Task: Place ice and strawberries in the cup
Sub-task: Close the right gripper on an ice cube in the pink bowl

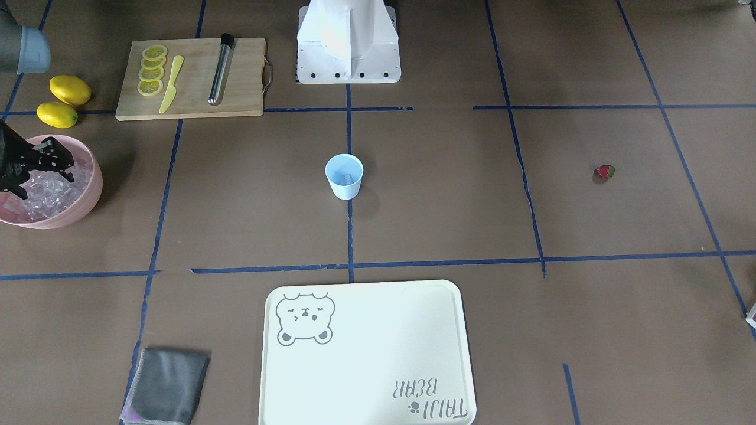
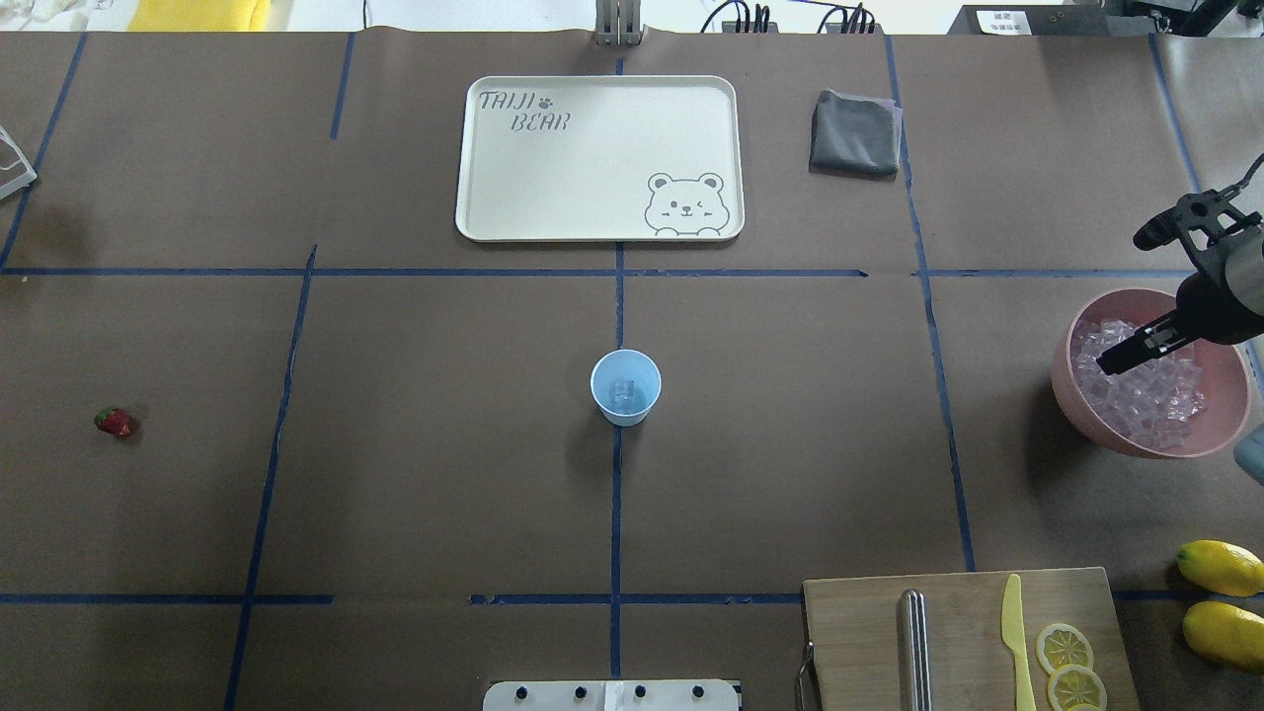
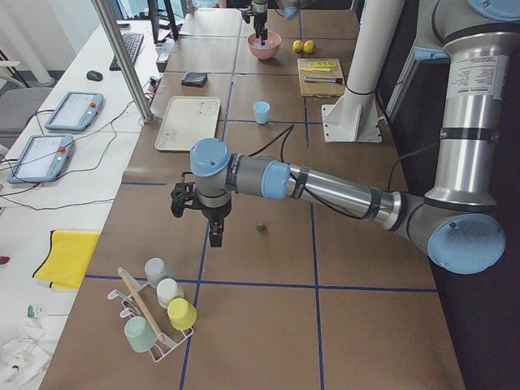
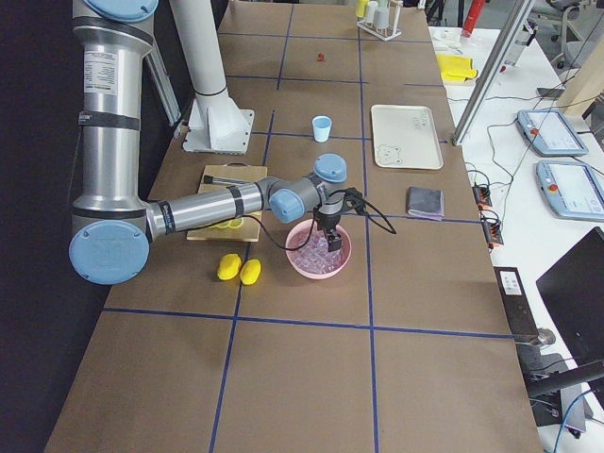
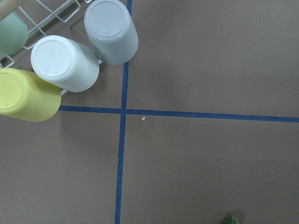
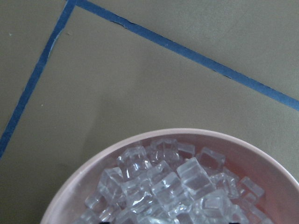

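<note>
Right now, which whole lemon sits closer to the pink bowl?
The lemon farther from the robot's base; the other lemon lies beyond it from the pink bowl.

2 opposed high cameras both see the cup [image 1: 344,176].

Over the pink bowl [image 1: 90,199], the right gripper [image 1: 41,177] runs off the picture's edge. Far from that bowl, the left gripper [image 3: 213,231] is too small to read.

The right arm reaches to 3 o'clock in the overhead view, its right pincer [image 1: 36,171] pointing down, fingers spread wide. The left arm stretches out level, its left pincer [image 3: 217,231] hanging downward, spread unreadable.
</note>
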Robot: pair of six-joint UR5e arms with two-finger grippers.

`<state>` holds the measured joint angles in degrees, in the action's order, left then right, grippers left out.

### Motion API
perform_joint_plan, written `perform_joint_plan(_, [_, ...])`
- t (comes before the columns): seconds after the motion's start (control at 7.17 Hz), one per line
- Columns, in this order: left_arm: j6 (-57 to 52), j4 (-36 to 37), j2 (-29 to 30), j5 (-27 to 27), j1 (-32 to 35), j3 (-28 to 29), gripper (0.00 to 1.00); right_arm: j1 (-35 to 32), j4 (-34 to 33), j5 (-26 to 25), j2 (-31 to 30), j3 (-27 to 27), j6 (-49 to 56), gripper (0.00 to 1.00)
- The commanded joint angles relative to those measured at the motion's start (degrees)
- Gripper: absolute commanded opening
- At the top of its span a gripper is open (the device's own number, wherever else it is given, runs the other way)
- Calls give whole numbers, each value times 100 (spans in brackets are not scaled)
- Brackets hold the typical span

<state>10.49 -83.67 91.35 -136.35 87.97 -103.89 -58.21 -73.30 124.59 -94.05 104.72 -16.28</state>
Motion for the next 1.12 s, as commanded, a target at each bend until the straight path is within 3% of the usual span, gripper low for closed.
perform_joint_plan(0.0, [-3, 0, -4, -6, 1, 0, 100, 20, -9, 12, -8, -4, 2, 77])
perform_joint_plan(0.28, [6, 0, -4, 3, 1, 0, 100, 20, -9, 56, -8, -13, 2, 71])
perform_joint_plan(0.98, [6, 0, -4, -6, -8, 0, 100, 29, -18, 91, -26, -13, 2, 69])
